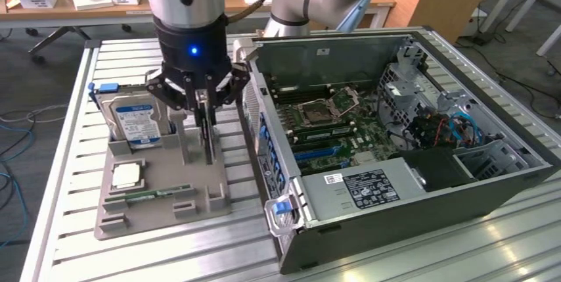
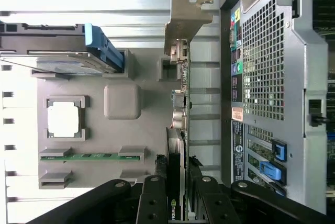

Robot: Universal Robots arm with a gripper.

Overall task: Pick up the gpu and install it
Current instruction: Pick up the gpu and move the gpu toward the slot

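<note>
One pincer [image 1: 207,112] pinching the gpu [image 1: 209,144] by its upper edge. The card is thin and dark, standing on edge, with a silver bracket [image 2: 186,20] at one end. It sits at the grey tray [image 1: 157,213] on the bench [image 1: 70,183], between the hard drive [image 1: 136,121] and the open PC case [image 1: 395,229].

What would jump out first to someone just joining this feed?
The pincer grips the gpu edge-on at the grey parts tray, beside an upright hard drive. On the exterior view's right, the open computer case lies on its side with its motherboard exposed.
</note>
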